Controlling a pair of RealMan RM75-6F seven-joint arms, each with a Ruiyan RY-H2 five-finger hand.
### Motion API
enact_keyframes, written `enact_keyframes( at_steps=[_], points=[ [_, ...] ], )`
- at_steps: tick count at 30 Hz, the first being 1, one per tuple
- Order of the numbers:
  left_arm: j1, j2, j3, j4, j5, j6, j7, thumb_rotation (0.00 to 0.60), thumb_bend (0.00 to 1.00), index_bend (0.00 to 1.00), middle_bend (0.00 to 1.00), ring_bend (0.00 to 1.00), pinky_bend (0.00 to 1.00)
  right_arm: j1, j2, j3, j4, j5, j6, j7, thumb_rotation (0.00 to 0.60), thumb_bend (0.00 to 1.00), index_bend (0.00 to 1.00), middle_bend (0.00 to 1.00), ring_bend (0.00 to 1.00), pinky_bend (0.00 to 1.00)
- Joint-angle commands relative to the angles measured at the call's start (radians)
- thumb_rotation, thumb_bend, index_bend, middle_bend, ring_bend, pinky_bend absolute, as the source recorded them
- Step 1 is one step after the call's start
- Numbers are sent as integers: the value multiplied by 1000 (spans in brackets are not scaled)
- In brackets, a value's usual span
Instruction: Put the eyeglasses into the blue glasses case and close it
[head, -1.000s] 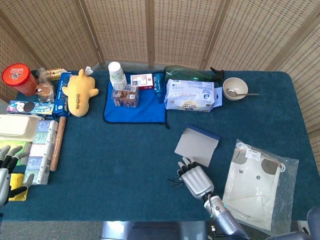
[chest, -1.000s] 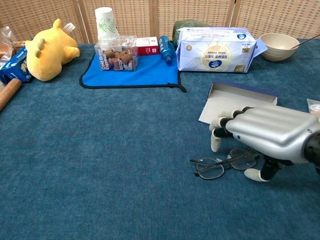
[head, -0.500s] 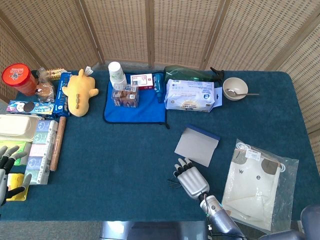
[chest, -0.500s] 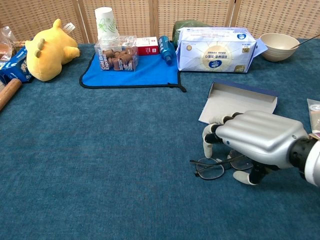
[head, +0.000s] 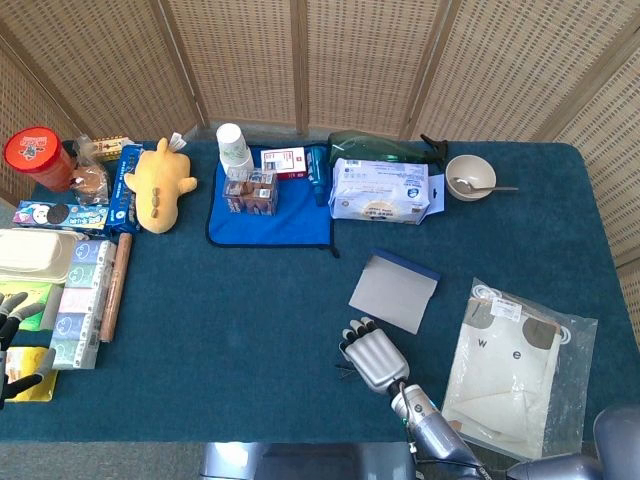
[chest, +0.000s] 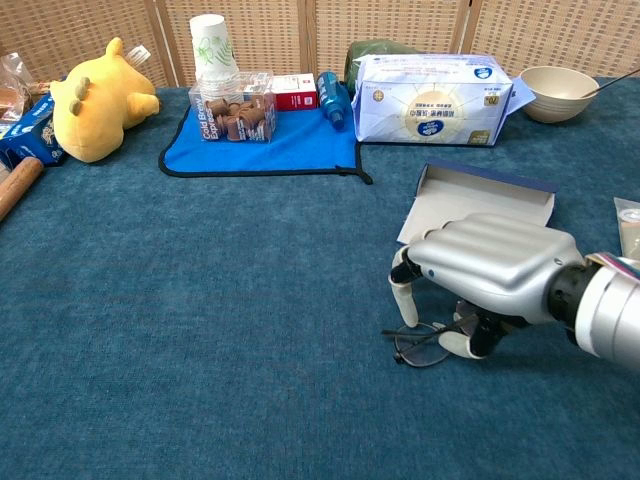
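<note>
The eyeglasses (chest: 420, 346) lie on the blue table cloth at front right, thin dark frame, partly hidden under my right hand (chest: 482, 270). That hand arches over them, fingers (chest: 402, 298) curled down at the left lens and the thumb against the frame from the near side. In the head view only a sliver of the eyeglasses (head: 342, 371) shows beside the right hand (head: 372, 358). The blue glasses case (chest: 482, 198) lies open just behind the hand, its grey inside facing up. My left hand (head: 12, 340) hovers at the far left edge, fingers apart, holding nothing.
A plastic bag with white cloth (head: 512, 365) lies right of the hand. At the back stand a tissue pack (head: 380, 190), a bowl with a spoon (head: 470, 177), a blue mat (head: 275, 222) with boxes and a cup, and a yellow plush (head: 160, 185). A rolling pin (head: 115, 285) and boxes line the left.
My right hand has moved left and toward the front over the eyeglasses, and its fingers and thumb have curled in around the frame. The left hand has barely moved.
</note>
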Motion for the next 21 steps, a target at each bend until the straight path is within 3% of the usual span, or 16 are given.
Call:
enact_keyframes(
  at_steps=[1,15,21],
  points=[
    [2,-1,1,1,-1,0,-1,600,295,215,137,0,0,3,-1,5,1,-2,-4,8,600,341,488,313,210,221],
    [10,2,0,3,3,13,-5,600,296,212,130,0,0,12,-10,19,25,16,-16,33,600,358,525,344,251,259],
    [12,3,0,1,9,18,-5,600,295,212,128,0,0,8,-13,22,42,-4,-15,63,600,412,611,417,331,315]
  ],
)
